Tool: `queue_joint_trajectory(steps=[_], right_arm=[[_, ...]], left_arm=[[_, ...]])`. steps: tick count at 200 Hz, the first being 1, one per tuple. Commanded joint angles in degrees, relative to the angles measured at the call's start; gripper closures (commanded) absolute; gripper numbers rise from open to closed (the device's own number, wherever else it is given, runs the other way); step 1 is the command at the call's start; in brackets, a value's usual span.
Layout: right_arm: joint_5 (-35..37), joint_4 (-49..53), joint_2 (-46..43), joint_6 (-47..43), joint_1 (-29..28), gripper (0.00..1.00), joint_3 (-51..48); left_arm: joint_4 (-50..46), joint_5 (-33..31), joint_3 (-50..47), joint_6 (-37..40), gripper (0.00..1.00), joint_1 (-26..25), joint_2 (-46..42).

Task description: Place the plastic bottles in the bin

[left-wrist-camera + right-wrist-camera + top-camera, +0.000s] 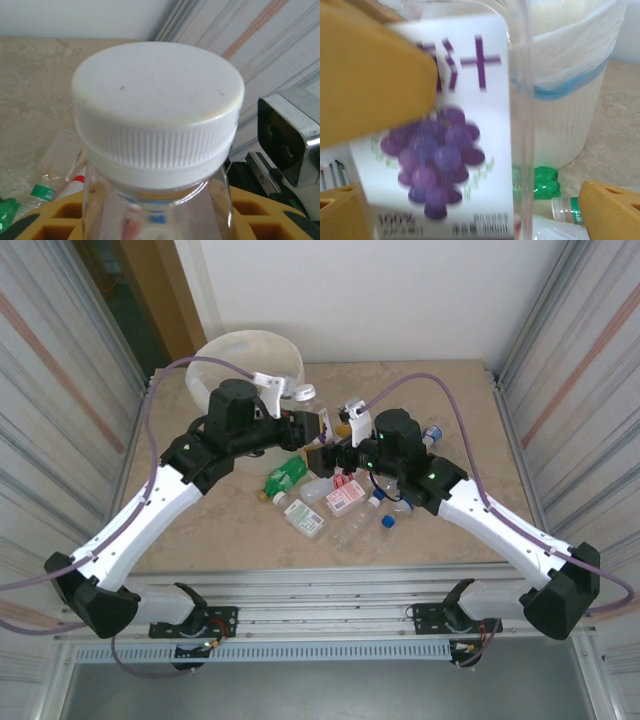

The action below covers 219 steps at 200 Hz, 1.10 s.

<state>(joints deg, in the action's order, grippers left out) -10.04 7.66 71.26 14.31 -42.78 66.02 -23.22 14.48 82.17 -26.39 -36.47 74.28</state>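
Top external: table (200, 530), bin (240, 352) at far-left corner. Left gripper (155, 220) clenched on white-capped grape-label bottle (157, 115), aloft beside bin. Right gripper (475, 210) released, fingers (612, 212) spread around it. Loose bottles (320, 505) mid-table.

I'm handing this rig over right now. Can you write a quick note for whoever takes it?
Left gripper: fingers shut on a clear plastic bottle with a white cap, held near the round cream-white bag-lined bin.
Right gripper: open, fingers apart either side of a grape-labelled clear bottle, apparently the same one.
Other plastic bottles: heaped on the beige table between the arms.
Done: one bottle picked up; whether any lie in the bin I cannot tell.
Left: drop this one in, then clear the heap.
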Motion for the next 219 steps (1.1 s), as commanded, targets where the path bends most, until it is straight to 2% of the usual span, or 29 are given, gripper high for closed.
queue_joint_trajectory(steps=[1,55,136,185,219], right_arm=[[2.33,-0.73,-3.02,-0.44,-0.21,0.02,0.03],[8.98,3.49,-8.22,1.03,-0.28,0.02,-1.32],[29.11,13.10,-11.59,5.82,-0.03,0.02,-3.64],[33.77,16.39,-10.47,10.62,1.90,0.02,-3.57],[33.64,21.07,-8.88,15.98,5.36,0.02,-2.65]], left_arm=[[0.84,-1.84,0.09,0.10,0.80,2.07,-3.58],[-0.07,-2.92,3.58,0.55,0.83,7.74,-5.94],[-1.34,-6.00,12.82,2.88,0.84,17.99,-4.22],[-3.25,-8.53,17.87,4.23,0.84,23.15,1.69],[-3.14,-8.86,21.06,3.80,0.83,25.45,6.94]])
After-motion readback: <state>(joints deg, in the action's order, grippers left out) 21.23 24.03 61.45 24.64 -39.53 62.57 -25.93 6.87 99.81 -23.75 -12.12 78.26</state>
